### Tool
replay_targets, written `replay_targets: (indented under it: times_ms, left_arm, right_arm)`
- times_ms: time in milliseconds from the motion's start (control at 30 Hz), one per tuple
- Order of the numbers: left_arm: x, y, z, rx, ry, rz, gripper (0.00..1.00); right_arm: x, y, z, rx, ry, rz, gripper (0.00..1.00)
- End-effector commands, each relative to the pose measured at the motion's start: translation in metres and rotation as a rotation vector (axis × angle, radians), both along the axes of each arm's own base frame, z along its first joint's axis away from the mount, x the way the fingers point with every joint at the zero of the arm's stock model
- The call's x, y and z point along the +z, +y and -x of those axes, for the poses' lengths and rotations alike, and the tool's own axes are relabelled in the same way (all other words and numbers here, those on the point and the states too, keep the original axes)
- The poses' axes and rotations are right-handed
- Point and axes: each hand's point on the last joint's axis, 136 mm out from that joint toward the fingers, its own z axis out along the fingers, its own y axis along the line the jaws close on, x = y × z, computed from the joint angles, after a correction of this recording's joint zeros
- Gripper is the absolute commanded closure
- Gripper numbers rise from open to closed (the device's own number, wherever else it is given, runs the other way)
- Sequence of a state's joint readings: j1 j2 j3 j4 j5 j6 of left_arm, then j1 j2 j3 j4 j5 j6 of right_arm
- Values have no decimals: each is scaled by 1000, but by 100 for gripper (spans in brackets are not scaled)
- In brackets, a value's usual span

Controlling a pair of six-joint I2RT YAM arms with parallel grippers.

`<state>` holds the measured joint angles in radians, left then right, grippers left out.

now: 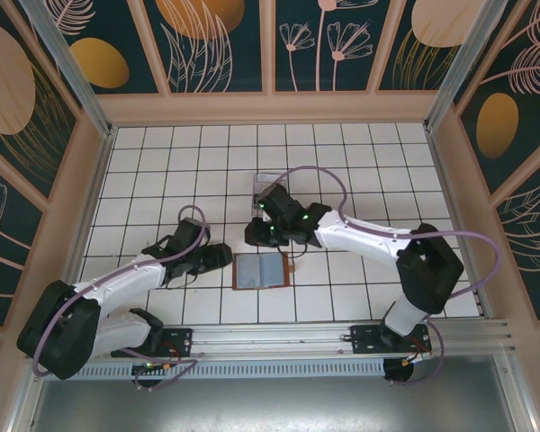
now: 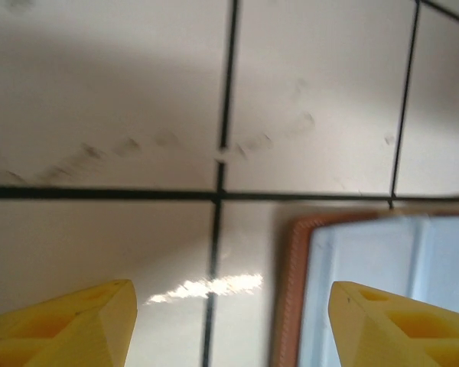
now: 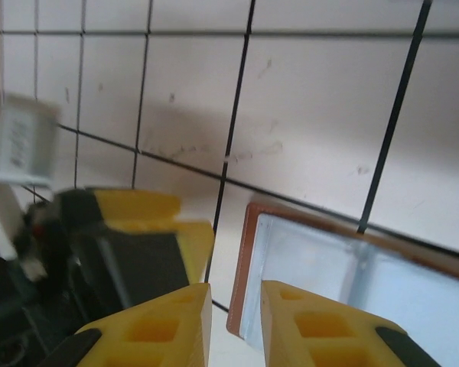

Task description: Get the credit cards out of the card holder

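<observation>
The right hand (image 3: 236,325) is seen with its yellow fingers (image 3: 157,329) set close together. A narrow gap is left between them, and nothing is seen gripped in it. It is held well above the tabletop (image 1: 360,162), just beside a corner of the card holder (image 3: 352,283).

The left hand (image 2: 229,321) is released. Its fingers (image 2: 76,321) are spread partway with only bare tile between them, and it is poised just beside the left edge of the card holder (image 2: 367,252).

From above, the card holder (image 1: 261,270) is seen laid open and flat. Its grey-blue lining is turned upward and framed by a reddish-brown rim, and a fold line is seen down its middle. Whether the credit cards are lodged in it cannot be told.

The left hand (image 1: 218,258) is placed at its left side and the right hand (image 1: 256,236) at its far edge, so those two sides are crowded. Its right side is bordered by open white tiles. A small pale tray (image 1: 268,183) is set beyond the right hand, well apart from the holder. The wooden walls (image 1: 90,180) are well apart from it all.
</observation>
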<state>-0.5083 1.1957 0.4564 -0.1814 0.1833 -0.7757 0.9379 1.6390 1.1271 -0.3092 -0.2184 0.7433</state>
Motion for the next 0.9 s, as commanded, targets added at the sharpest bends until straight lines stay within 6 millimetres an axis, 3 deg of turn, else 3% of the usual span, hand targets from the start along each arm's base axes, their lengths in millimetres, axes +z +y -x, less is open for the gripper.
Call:
replay_targets:
  times_ms: [0,133,300,867]
  left_arm:
    - [5,11,-10,-1,-15,-14,32]
    - [7,25,-21,30,-30,-37,30]
    - [13,28,-29,41,-54,-40,29]
    - [15,24,-28,18,-61,-23,28]
  right_arm:
    - [-24,12,17,8,100,8,76]
    - [-41,26,27,33,135,39,76]
    - [-60,35,35,44,174,68,76]
    - [-83,40,54,64,225,126,75]
